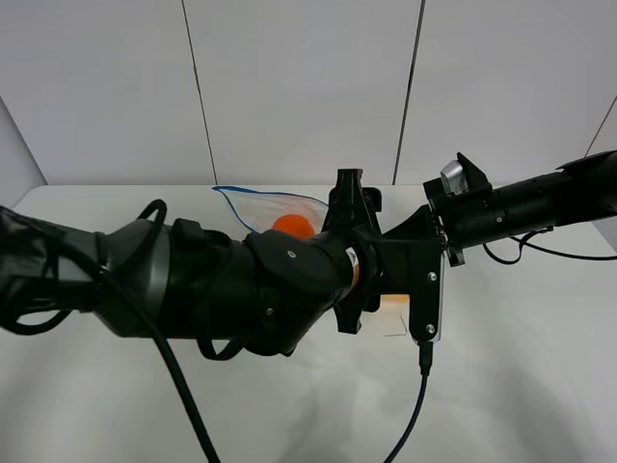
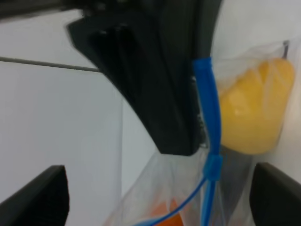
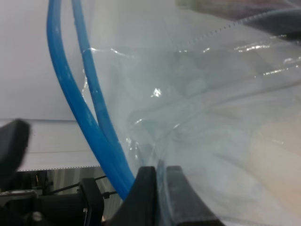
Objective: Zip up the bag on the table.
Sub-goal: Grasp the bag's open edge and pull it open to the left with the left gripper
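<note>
- The left gripper [image 2: 160, 188]: its jaws are wide apart and hold nothing. The blue zipper strip [image 2: 209, 108] passes through the gap between them, nearer one finger than the other.
- The slider [image 2: 212, 167]: it sits on the strip just ahead of the left jaws. On one side of it the strip is a single band, and on the other it parts into two strands.
- The right gripper [image 3: 159, 188]: its fingers are pressed together, pinching the clear film of the bag [image 3: 202, 94] right beside the strip, facing the left gripper.
- Contents: a yellow fruit [image 2: 254, 113] lies inside the bag against the strip, on the side away from the right gripper. An orange [image 1: 292, 227] lies farther off, toward the open mouth.
- The table [image 1: 521, 386]: white, it spreads beneath both arms. Whether the bag rests on it cannot be told.
</note>
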`<state>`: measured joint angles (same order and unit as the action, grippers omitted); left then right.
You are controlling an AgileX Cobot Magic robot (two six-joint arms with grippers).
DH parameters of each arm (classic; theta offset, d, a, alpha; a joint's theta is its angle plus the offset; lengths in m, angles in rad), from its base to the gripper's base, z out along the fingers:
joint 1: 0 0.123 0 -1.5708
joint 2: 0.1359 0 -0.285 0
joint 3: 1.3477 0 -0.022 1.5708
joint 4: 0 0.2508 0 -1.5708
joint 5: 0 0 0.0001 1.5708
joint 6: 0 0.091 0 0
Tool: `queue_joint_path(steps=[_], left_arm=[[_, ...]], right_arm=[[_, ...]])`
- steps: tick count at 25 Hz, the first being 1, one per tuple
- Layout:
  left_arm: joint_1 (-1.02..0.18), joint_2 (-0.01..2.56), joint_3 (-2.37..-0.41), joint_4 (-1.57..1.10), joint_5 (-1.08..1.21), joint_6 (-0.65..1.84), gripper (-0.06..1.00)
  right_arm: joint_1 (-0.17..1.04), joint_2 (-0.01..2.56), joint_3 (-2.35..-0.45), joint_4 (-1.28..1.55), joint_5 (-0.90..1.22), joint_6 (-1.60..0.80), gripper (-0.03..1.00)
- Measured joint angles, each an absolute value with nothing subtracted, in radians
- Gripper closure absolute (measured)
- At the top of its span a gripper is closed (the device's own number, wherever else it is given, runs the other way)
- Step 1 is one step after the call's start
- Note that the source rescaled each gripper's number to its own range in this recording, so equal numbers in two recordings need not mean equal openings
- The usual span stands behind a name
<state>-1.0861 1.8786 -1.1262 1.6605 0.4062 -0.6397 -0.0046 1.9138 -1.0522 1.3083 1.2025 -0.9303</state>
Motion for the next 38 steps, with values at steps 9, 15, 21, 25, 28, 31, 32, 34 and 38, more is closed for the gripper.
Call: queue_joint_path(steps=[9,15,21,25,28,31,32,34,38], left_arm=[[-1.086,1.892,-1.146,1.673,0.436,-0.643,0.21],[-1.086,1.892,-1.146,1.674,0.411,-0.643,0.32],[-1.086,1.892,-1.146,1.674,0.39,-0.643,0.33],[-1.086,1.892,-1.146,1.674,0.386,-0.643,0.38],[-1.086,1.893,-1.146,1.673,0.379,-0.643,0.44],[-1.086,1.903,-1.146,1.673,0.376,-0.643,0.47],[-1.086,1.909,-1.146,1.673,0.376,-0.643,0.47],[-1.086,1.916,-1.146,1.672,0.375,-0.643,0.47],[-1.086,1.916,-1.146,1.672,0.375,-0.644,0.47]], right_arm=[[-0.005,1.914,-1.052,1.309,1.202,-0.93,0.97],[-0.005,1.914,-1.052,1.309,1.202,-0.93,0.97],[-0.005,1.914,-1.052,1.309,1.202,-0.93,0.97],[-0.005,1.914,-1.052,1.309,1.202,-0.93,0.97],[-0.005,1.914,-1.052,1.31,1.202,-0.93,0.97],[-0.005,1.914,-1.052,1.311,1.202,-0.93,0.97],[-0.005,1.914,-1.052,1.311,1.202,-0.93,0.97],[-0.005,1.914,-1.052,1.311,1.202,-0.93,0.97],[-0.005,1.914,-1.052,1.311,1.202,-0.93,0.97]])
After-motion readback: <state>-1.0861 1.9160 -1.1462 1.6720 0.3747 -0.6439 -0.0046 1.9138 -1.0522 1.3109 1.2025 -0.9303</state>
